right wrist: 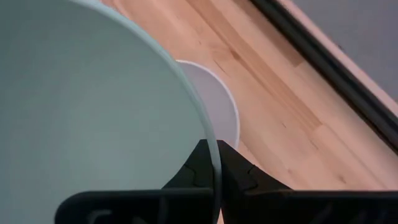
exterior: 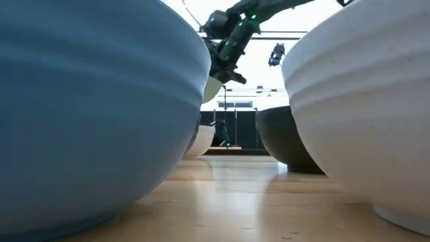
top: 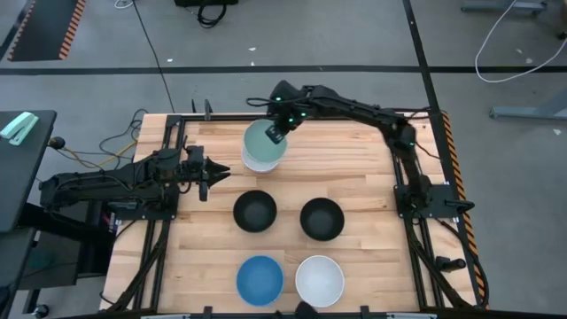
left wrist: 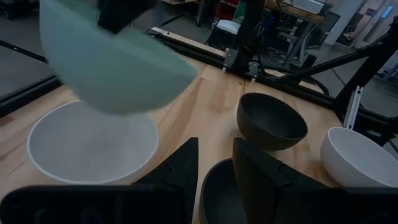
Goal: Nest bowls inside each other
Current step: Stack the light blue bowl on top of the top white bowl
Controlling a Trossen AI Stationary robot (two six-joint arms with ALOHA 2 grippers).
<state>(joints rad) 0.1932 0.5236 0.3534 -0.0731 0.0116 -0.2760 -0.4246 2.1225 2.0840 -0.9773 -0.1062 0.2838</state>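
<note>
Grey concrete floor [top: 354, 35] around the light wood tabletop [top: 354, 177]; hazard-striped mat [top: 49, 27] far left; loose white cable [top: 514, 44] far right.

Mint bowl [top: 261, 142] tilted above white bowl [top: 264, 162]; 2 black, blue, white apart.

Your high view looks straight down on the whole table [top: 354, 177]. Your low view sits at tabletop level, pressed between the blue bowl [exterior: 87, 107] and a white bowl [exterior: 369, 101]. Your right wrist view looks closely at the mint green bowl [left wrist: 115, 65], held by the right gripper; your left wrist view looks across several bowls.
</note>
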